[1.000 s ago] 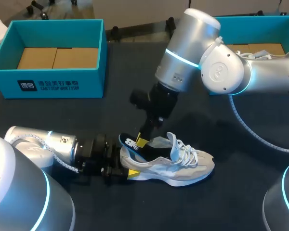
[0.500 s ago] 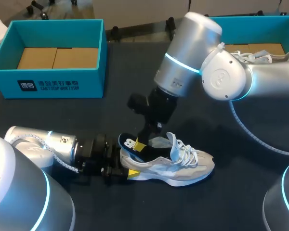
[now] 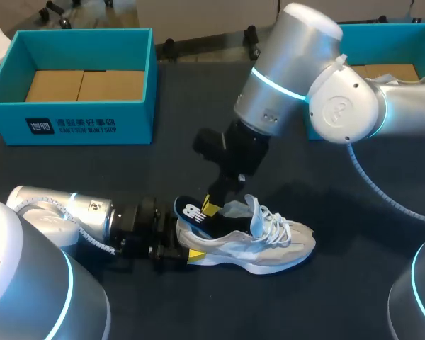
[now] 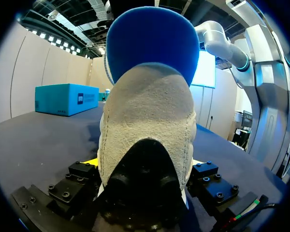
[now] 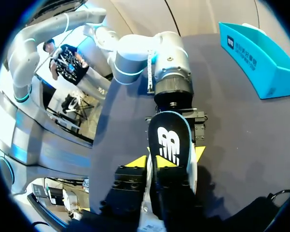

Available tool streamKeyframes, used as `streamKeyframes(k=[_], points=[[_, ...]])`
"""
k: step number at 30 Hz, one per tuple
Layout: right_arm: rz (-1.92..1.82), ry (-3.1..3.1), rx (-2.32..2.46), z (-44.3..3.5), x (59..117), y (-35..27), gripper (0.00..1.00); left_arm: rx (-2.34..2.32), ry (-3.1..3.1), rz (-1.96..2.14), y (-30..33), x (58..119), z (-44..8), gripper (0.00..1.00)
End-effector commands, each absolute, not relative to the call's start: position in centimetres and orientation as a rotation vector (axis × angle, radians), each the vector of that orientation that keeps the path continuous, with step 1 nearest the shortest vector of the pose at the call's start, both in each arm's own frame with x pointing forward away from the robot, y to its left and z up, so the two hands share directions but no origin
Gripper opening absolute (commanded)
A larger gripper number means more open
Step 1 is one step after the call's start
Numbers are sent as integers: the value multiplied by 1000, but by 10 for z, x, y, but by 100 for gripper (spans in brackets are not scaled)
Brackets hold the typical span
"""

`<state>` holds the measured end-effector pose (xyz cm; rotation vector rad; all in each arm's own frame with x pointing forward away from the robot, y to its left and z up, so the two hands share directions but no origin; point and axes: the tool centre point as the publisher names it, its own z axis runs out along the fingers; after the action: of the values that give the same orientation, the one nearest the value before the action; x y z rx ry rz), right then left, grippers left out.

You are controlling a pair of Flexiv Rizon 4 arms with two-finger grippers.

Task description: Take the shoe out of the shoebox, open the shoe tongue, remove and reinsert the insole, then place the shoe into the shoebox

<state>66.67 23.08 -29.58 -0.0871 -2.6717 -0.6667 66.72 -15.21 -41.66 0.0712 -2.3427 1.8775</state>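
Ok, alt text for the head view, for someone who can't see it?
The right gripper is by a dark blue insole sticking up out of a grey sneaker on the black table, while the left gripper clamps the sneaker's heel. One teal shoebox stands far left, a second shoebox far right.

Table (image 3: pixel 163 170) — dark, matte top

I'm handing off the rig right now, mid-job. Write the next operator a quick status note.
Left gripper: shut on the heel of the shoe, which lies on the table.
Right gripper: by the insole, whose heel end sticks up out of the shoe.
Done: shoe out of its box, tongue lifted.
Left: finish the insole out and back in, then set the shoe in the open teal shoebox.
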Motion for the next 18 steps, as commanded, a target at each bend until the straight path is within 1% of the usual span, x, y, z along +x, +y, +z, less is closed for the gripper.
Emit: streamKeyframes(k=[1, 3, 7, 9, 18], points=[[-674, -2676, -73, -291, 670, 223, 35, 72, -2343, 1877, -152, 668, -416, 0], [-670, -2673, -64, -291, 674, 223, 38, 72, -2343, 1877, -152, 668, -416, 0], [-674, -2647, -14, -293, 683, 226, 42, 72, -2343, 1877, -152, 668, -416, 0], [-664, -2629, -2, -296, 688, 227, 45, 72, -2343, 1877, -152, 668, -416, 0], [-655, -2579, 44, -306, 704, 230, 49, 72, -2343, 1877, -152, 668, -416, 0]])
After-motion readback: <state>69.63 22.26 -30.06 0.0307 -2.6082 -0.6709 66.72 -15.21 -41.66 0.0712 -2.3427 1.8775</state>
